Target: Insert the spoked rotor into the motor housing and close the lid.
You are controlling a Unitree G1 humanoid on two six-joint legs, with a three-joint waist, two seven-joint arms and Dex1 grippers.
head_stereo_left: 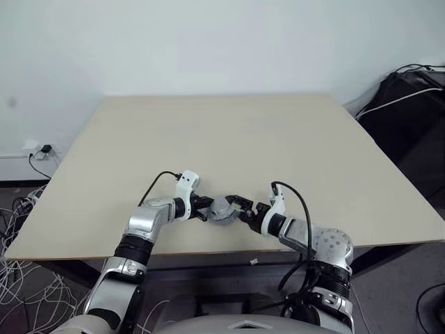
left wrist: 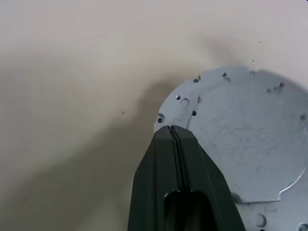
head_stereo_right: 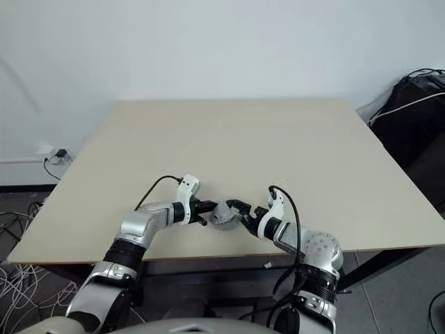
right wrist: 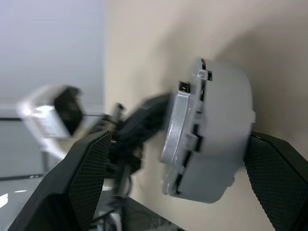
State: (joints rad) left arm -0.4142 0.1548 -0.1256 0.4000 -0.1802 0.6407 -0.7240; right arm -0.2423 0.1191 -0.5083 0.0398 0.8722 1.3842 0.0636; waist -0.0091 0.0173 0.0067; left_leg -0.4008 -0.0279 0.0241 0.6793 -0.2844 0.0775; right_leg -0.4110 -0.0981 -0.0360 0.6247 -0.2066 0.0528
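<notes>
Head views first. Near the front edge of the pale wooden table (head_stereo_left: 229, 139), both arms meeting over one small grey lump: the motor housing (head_stereo_left: 223, 209) with the lid (head_stereo_right: 221, 214) on it, seen as a single round metal piece held just above the tabletop. Left gripper (head_stereo_left: 207, 211) coming in from the left side, fingers pressed together, tips at the piece's left edge. Right gripper (head_stereo_left: 241, 207) reaching in from the right, black fingers spread wide around the piece. A black bag (head_stereo_left: 407, 104) beyond the table's far right corner, white cables (head_stereo_left: 17, 278) on the floor at the left, a wall socket (head_stereo_left: 42, 149) with a plug behind the table's left edge.

Left wrist view — two black fingers (left wrist: 166, 168) clamped flat against each other, no gap between them, tips pinching the thin rim of a dull-grey disc. That disc is the lid (left wrist: 240, 139): flat mottled face with small screw holes round the edge, tabletop pale behind it.

Right wrist view — housing (right wrist: 226, 139) side-on, a squat grey drum, with the lid (right wrist: 180, 139) seated on one end as a thinner notched plate. Textured finger pads (right wrist: 86, 178) far apart, one on each side of the drum; the pad on the housing's side touches its wall, contact on the lid's side cannot be told. Left gripper (right wrist: 139, 120) blurred beyond, at the lid's face. No telling whether the spoked rotor is inside.
</notes>
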